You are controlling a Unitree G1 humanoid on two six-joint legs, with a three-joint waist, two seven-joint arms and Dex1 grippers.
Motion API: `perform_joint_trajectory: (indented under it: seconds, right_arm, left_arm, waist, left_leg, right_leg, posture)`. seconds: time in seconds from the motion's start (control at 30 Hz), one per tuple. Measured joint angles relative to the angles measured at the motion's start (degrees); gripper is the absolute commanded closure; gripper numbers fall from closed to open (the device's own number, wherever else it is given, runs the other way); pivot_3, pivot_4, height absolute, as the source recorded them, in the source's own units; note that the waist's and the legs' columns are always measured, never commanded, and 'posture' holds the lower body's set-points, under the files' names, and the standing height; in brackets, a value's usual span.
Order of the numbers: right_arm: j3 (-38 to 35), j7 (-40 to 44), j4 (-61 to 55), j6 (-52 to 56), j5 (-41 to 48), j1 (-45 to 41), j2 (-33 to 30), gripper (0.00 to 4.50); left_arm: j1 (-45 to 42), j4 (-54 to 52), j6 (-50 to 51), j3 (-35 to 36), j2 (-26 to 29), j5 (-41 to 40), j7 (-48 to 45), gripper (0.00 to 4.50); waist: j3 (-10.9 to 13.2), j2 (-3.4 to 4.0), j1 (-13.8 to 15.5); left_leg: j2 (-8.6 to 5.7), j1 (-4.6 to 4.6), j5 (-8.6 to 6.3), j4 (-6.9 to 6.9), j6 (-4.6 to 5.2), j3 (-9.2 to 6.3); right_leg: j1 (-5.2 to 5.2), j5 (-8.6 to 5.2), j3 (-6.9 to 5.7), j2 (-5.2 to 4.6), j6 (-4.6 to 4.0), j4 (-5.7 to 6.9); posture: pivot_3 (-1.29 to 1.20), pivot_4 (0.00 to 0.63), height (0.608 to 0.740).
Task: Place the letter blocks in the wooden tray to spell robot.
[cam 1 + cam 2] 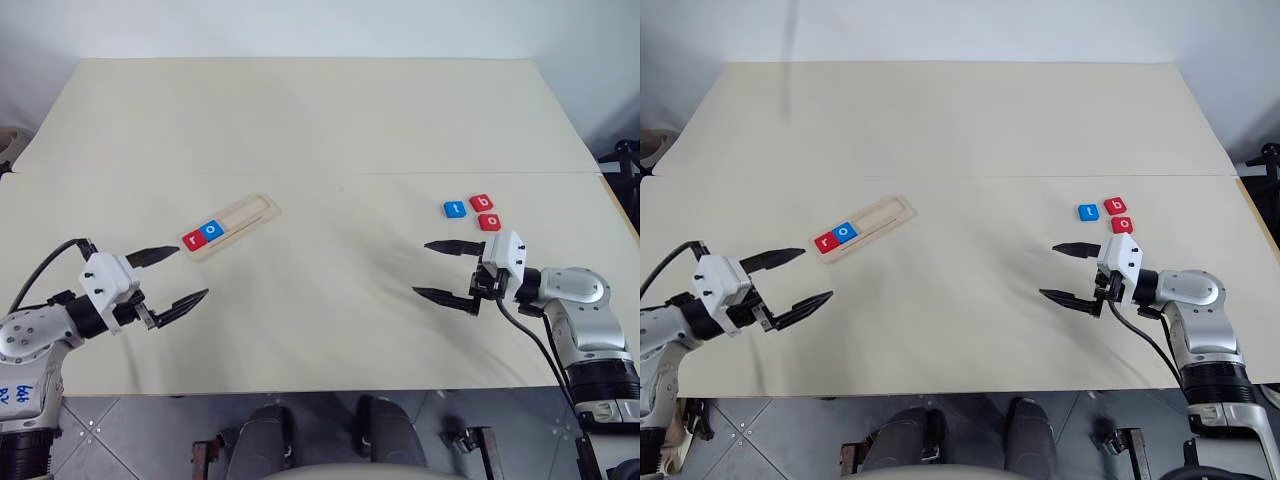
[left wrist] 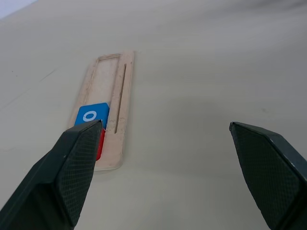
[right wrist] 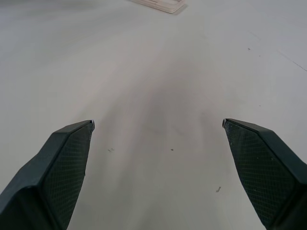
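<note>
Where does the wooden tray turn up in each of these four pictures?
Left eye view: the wooden tray lies left of centre, ahead of the left gripper.
Right eye view: left of centre again.
Left wrist view: upper left, beyond the left finger.
Right wrist view: one corner at the top edge.
Shared landmark: the blue o block in the tray.

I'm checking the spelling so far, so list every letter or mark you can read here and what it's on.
"r": red block at the near end of the wooden tray.
"o": blue block beside it in the tray.
"t": blue block loose on the table.
"b": red block next to it.
"o": red block just nearer the right gripper.
Blue scribble on the left arm: unreadable.
</note>
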Motion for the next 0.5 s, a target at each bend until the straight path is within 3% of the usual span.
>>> perform_joint_trajectory:
  seconds: [0.27,0.5]
  right_arm:
    - [0.15,-0.70,-0.94,1.96,1.83,-2.16,3.66,0.01]
    - [5.12,-3.42,-11.87,7.25,3.35,-6.12,12.26,0.01]
  left_arm:
    - [5.75,-1.48,1.71,5.76,-4.56,-2.79,4.47,0.00]
    - [13.32,-1.30,0.74,13.22,-14.57,-3.90,13.50,0.00]
  waist:
    - [0.00,0.00,-0.28]
    - [0.00,0.00,0.01]
  left_leg:
    - [0.10,0.05,-0.02,-0.01,-0.04,-0.03]
    - [0.16,0.09,-0.06,0.01,-0.06,-0.18]
  right_leg:
    - [-0.02,-0.01,0.03,0.03,-0.02,0.02]
    - [-0.03,-0.01,0.08,0.05,-0.02,0.04]
  posture:
    - [0.00,0.150,0.740]
    - [0.00,0.150,0.740]
